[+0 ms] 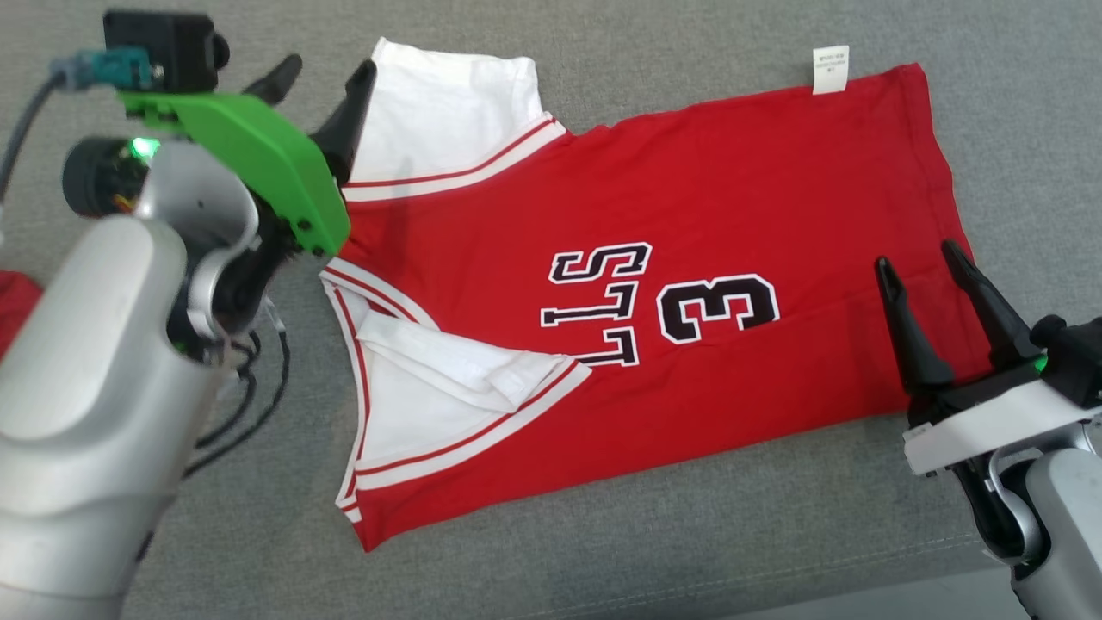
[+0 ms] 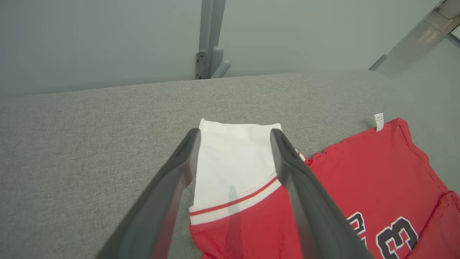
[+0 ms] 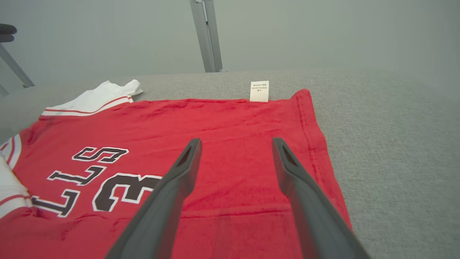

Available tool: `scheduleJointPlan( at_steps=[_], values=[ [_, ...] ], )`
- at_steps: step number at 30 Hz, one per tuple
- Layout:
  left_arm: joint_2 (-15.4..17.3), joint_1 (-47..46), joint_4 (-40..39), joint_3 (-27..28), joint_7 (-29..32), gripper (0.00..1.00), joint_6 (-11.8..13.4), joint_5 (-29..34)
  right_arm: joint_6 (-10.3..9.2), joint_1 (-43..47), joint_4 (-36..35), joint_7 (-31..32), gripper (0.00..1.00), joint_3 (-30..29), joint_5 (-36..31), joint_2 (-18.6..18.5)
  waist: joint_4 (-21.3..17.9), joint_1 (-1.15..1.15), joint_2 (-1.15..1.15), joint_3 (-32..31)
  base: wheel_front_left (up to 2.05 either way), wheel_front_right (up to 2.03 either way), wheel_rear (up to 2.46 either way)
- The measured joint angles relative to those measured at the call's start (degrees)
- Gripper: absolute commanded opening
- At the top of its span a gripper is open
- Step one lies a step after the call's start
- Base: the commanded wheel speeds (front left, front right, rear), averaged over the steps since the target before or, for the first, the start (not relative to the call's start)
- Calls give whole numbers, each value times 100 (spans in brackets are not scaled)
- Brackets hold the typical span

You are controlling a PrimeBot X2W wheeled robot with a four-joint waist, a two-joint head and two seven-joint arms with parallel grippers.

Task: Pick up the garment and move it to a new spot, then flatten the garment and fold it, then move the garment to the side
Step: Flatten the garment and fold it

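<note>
A red jersey [image 1: 654, 284] with white sleeves and black letters and a "3" lies spread on the grey cloth surface [image 1: 689, 534]. Its far white sleeve [image 1: 448, 112] lies flat; the near sleeve [image 1: 430, 379] is folded over the body. My left gripper [image 1: 323, 73] hovers open above the far sleeve [image 2: 233, 162], fingers straddling it. My right gripper [image 1: 917, 263] is open over the jersey's hem end [image 3: 233, 158], nothing between its fingers. A white care label [image 1: 830, 69] sticks out at the far hem corner.
The grey surface's near edge [image 1: 861, 594] runs along the bottom right. A scrap of red fabric [image 1: 15, 310] shows at the far left behind my left arm. A metal post [image 2: 210, 39] stands beyond the surface's far edge.
</note>
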Motion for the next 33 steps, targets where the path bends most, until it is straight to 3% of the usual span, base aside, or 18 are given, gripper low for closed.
scheduleJointPlan(
  at_steps=[9, 18, 29, 30, 32, 33],
  values=[
    [171, -1863, 1393, -505, 1395, 100, -501, 332, 0, -582, 41, 0, 100, 233, -69, 193, -395, 0, 0, 649, 0, 0, 0],
    [272, -2353, 2312, -770, 1895, 100, -716, 481, 0, -742, 48, 0, 100, 268, -99, 346, -847, 1, 0, 1055, 0, 0, 0],
    [363, -2545, 2740, -834, 1837, 100, -695, 622, 0, -814, 37, 0, 100, 234, -110, 342, -1064, 1, 0, 1238, 0, 0, 0],
    [357, -2558, 2767, -818, 1834, 97, -679, 613, 0, -824, 42, 0, 100, 236, -121, 344, -1067, 1, 0, 1241, 0, 0, 0],
    [335, -2583, 2805, -822, 1828, 70, -655, 600, 0, -849, 44, 0, 100, 242, -142, 347, -1074, 1, 0, 1251, 0, 0, 0],
    [326, -2595, 2813, -833, 1831, 70, -639, 601, 0, -859, 43, -1, 100, 244, -143, 347, -1075, 1, 0, 1256, 0, 0, 0]
  ],
)
